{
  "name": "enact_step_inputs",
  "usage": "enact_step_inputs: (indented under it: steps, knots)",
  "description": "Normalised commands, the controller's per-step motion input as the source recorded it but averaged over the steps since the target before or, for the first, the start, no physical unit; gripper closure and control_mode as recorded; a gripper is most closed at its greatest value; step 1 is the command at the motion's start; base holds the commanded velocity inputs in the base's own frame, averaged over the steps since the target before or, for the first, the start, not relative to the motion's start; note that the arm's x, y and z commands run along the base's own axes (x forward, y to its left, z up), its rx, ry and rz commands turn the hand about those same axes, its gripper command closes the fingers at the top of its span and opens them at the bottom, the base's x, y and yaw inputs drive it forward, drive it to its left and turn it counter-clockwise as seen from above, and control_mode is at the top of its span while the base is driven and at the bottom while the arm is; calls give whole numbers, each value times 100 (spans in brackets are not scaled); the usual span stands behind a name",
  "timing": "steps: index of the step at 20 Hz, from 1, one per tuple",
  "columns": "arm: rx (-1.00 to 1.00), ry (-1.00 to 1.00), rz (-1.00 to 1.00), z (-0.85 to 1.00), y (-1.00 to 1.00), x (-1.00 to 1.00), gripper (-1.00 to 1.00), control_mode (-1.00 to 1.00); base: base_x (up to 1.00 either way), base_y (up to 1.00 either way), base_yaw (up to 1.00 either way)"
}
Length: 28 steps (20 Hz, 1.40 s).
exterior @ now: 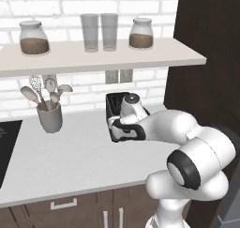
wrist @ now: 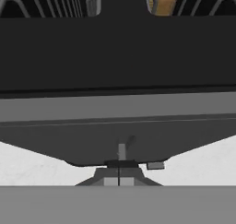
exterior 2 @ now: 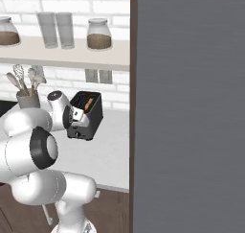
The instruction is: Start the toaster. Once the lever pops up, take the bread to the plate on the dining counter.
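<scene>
With its tips pressed together, the pincer (wrist: 119, 181) grips nothing, low against the toaster (wrist: 115, 71) front

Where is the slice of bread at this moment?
The bread sits down in one slot of the toaster, on the white worktop by the brick wall. In the right base view it lies right of the utensil cup, below the wall sockets.

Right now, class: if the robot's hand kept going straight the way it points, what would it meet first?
Most likely the toaster: the shut hand points at its narrow dark front, near the lever. Whether they already touch is unclear.
</scene>
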Motion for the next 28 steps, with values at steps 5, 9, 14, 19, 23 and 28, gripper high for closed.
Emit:
enact_step_inputs:
  steps: [5, 9, 14, 19, 23, 28]
  knots:
    - [0, 3, 0, -100, 2, -19, 100, -100, 0, 0, 0]
    - [1, 0, 0, -96, 1, 0, 100, -100, 0, 0, 0]
    - [2, 0, 1, -48, 0, -3, 100, -100, 0, 0, 0]
    - [1, -13, 3, 26, 0, -45, 100, -100, 0, 0, 0]
    - [0, -25, 3, 68, -6, -35, 100, -100, 0, 0, 0]
    - [3, -10, 2, 90, -30, 0, 100, -100, 0, 0, 0]
